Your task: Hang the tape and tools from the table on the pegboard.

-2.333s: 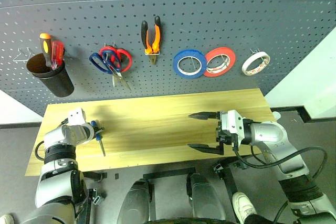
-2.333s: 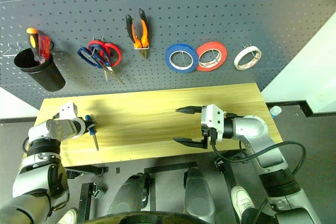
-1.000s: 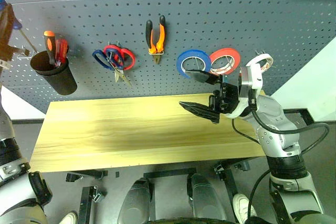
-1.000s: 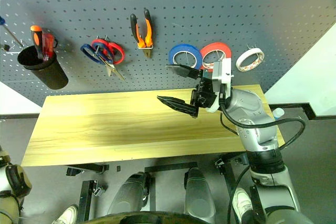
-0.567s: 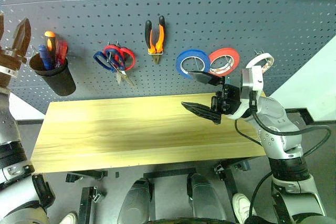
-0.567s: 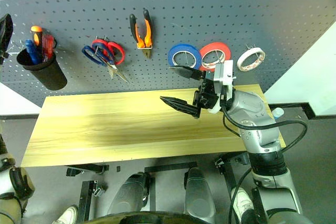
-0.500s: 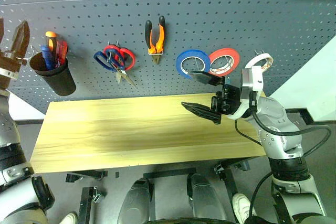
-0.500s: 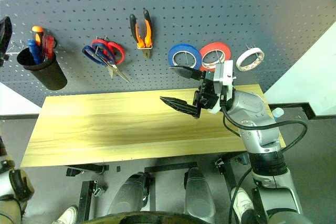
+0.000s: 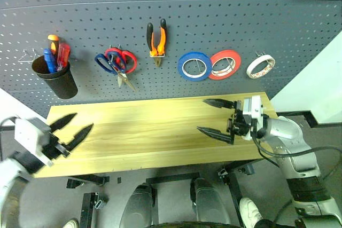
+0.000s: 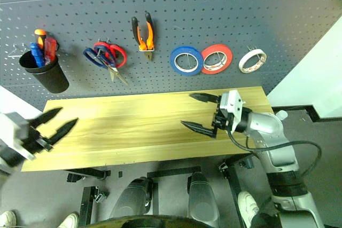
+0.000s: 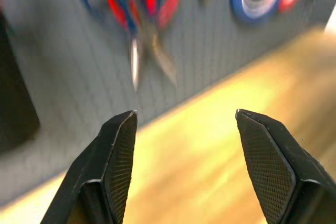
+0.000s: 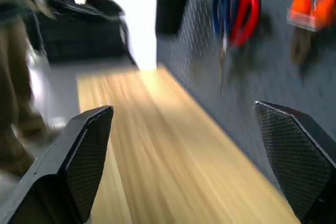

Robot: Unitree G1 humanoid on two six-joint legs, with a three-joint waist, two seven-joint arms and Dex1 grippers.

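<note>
The pegboard (image 9: pixel 214 20), a big dark grey panel dotted with rows of small holes, spans the head views, and everything hangs on it. Below runs the table (image 9: pixel 155 132), long light yellowish wood with streaky grain. From the robot's left along the board: a black cup (image 9: pixel 53 78) holding the blue-handled screwdriver (image 9: pixel 48 60) beside orange and red ones; dark-blue-handled scissors (image 9: pixel 107 63) overlapping a red-handled pair (image 9: pixel 125 60); orange-and-black pliers (image 9: pixel 155 38), nose down; a blue roll (image 9: pixel 193 66) touching a red roll (image 9: pixel 224 64); then the whitish tape (image 9: pixel 261 65) on its own hook. The head views give both arms at once. The left gripper (image 9: pixel 72 128) hangs over the table's left end, fingers parted and empty; its wrist view shows the cross-hatched pads (image 11: pixel 122 156) and blurred scissors beyond. The right gripper (image 9: pixel 216 117) is over the table's right part, spread wide, holding nothing. The right wrist view alone looks down the tabletop to a person's leg (image 12: pixel 13 103).
</note>
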